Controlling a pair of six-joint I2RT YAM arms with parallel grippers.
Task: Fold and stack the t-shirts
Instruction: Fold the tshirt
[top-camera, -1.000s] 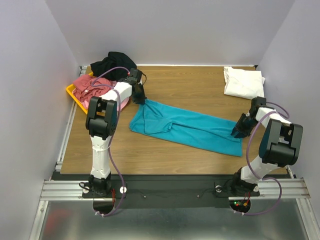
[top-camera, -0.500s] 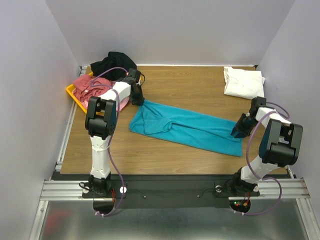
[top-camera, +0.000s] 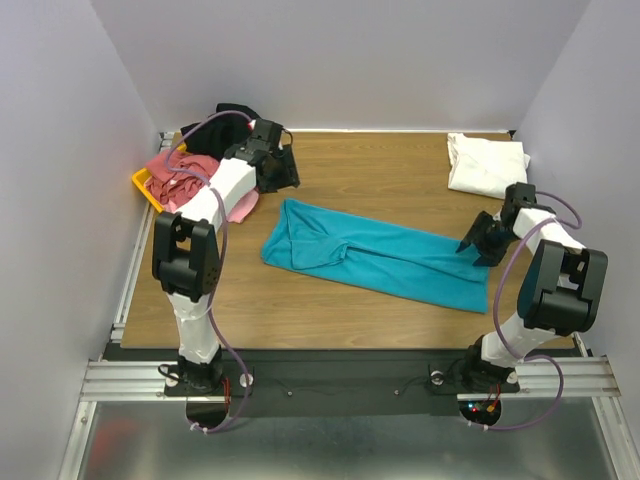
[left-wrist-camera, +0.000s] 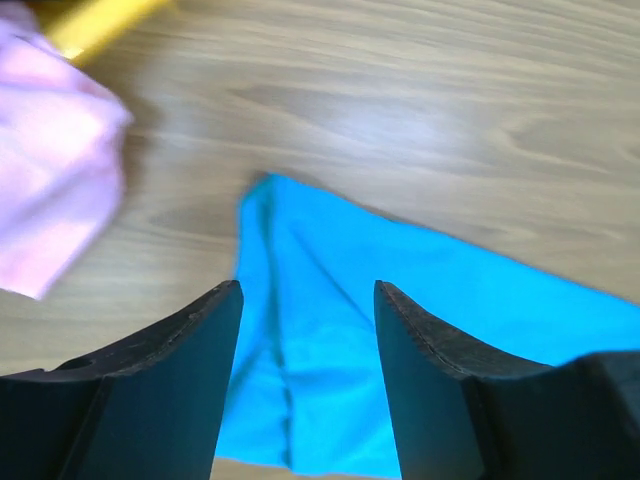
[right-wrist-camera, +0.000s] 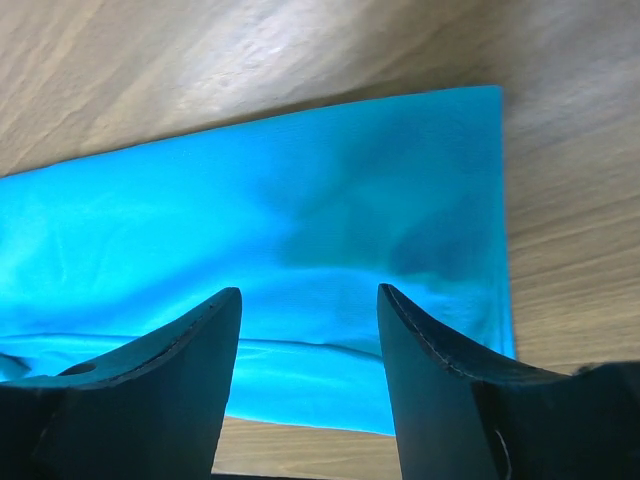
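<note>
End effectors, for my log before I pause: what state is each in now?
Left end effector: open, holding nothing, above the teal shirt.
Right end effector: open, holding nothing.

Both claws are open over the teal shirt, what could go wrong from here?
1. The teal shirt lies as a long strip, creased and bunched near its left end; folding it as is may come out crooked.
2. The left claw hangs close to the pink shirt spilling from the yellow tray and could snag it.
3. The right claw may pinch only the top layer at the strip's end.
</note>
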